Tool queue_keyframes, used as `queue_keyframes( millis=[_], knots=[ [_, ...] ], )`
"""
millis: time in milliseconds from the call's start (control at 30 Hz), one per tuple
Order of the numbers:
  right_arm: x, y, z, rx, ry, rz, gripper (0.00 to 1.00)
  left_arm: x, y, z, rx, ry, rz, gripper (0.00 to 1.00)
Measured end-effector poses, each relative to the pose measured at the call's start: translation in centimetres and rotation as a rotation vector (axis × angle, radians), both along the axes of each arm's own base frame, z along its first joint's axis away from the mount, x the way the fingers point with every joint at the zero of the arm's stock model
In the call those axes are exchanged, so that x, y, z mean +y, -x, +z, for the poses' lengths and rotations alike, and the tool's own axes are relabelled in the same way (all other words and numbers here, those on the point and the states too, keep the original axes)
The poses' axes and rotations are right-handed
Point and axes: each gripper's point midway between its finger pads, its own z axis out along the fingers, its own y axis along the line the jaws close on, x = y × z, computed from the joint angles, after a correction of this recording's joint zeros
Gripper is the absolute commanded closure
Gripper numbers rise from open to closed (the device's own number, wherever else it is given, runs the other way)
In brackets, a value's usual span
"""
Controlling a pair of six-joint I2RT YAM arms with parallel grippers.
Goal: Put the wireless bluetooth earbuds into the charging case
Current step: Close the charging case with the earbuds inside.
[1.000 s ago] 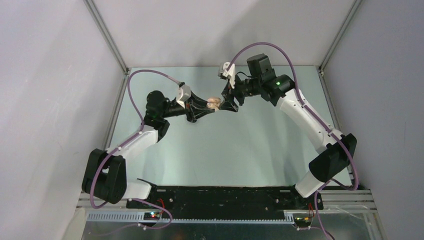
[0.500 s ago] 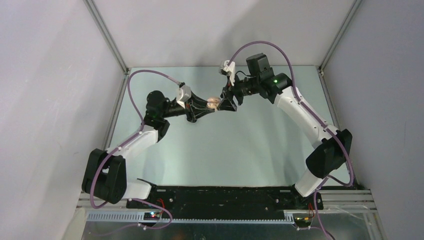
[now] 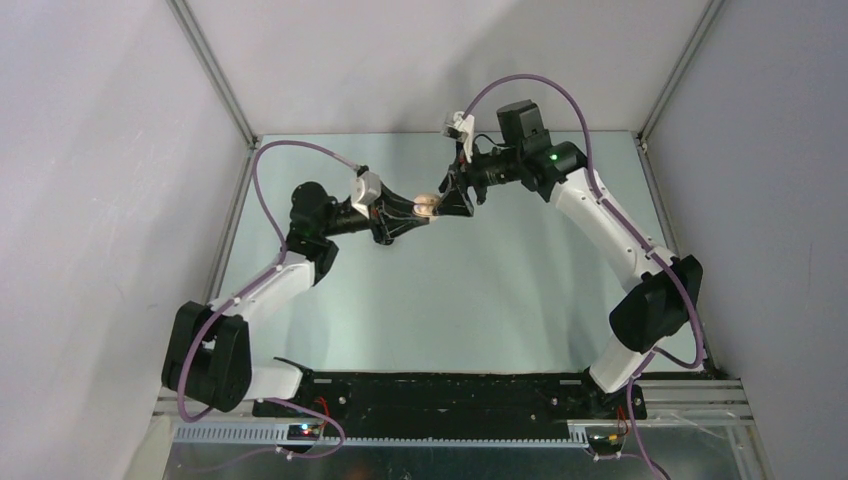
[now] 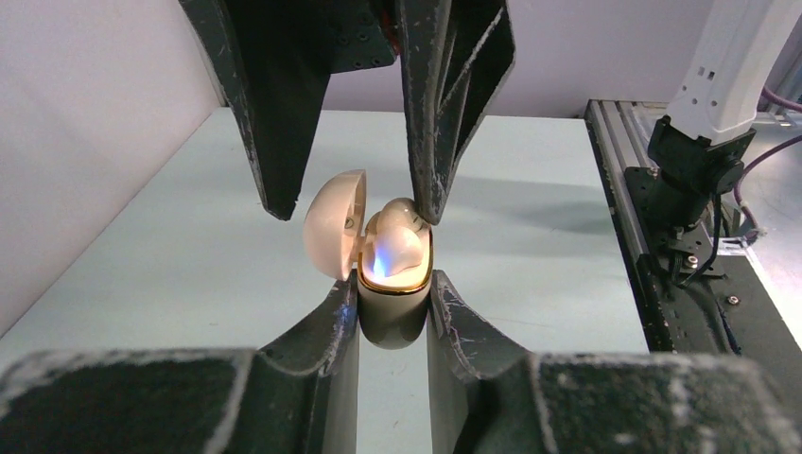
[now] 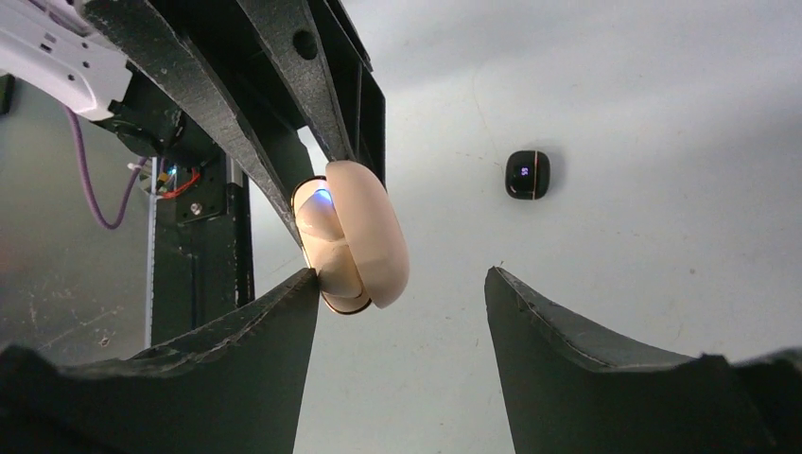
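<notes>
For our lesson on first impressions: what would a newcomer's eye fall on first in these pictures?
First, the open cream charging case, glowing blue inside, clamped by the left gripper above the table. Then the right gripper's open jaws straddling it, one fingertip at the cream earbud sitting in the case. Off to the side, a small black case lies apart on the table.
</notes>
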Motion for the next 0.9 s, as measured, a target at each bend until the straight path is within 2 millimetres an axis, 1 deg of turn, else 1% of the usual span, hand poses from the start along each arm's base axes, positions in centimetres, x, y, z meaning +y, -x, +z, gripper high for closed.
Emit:
queue_keyframes(
  millis=[100,333,433,567,733,800,900],
  knots=[
    [-0.2,0.1,0.4,-0.005,-0.018,0.021,0.30,0.0,0.3,0.3,-0.007,0.003,-0.003,1.00],
    [-0.1,0.6,0.3,-0.029,-0.019,0.061,0.30,0.0,0.4,0.2,-0.001,0.002,-0.005,1.00],
    [0.3,1.3,0.1,-0.044,-0.011,0.094,0.30,0.0,0.3,0.2,0.011,0.004,0.000,1.00],
    [1.2,2.8,-0.5,-0.083,0.020,0.158,0.31,0.0,0.0,0.2,0.059,0.015,0.027,1.00],
    [1.2,2.4,-0.8,-0.154,0.052,0.155,0.31,0.1,-0.7,-0.1,0.145,0.028,0.080,1.00],
    [1.1,2.6,-0.8,-0.184,0.071,0.142,0.31,0.2,-1.4,-0.2,0.184,0.039,0.121,1.00],
    [1.0,2.3,-0.9,-0.257,0.114,0.106,0.31,0.3,-1.6,-0.2,0.250,0.058,0.145,1.00]
  ],
)
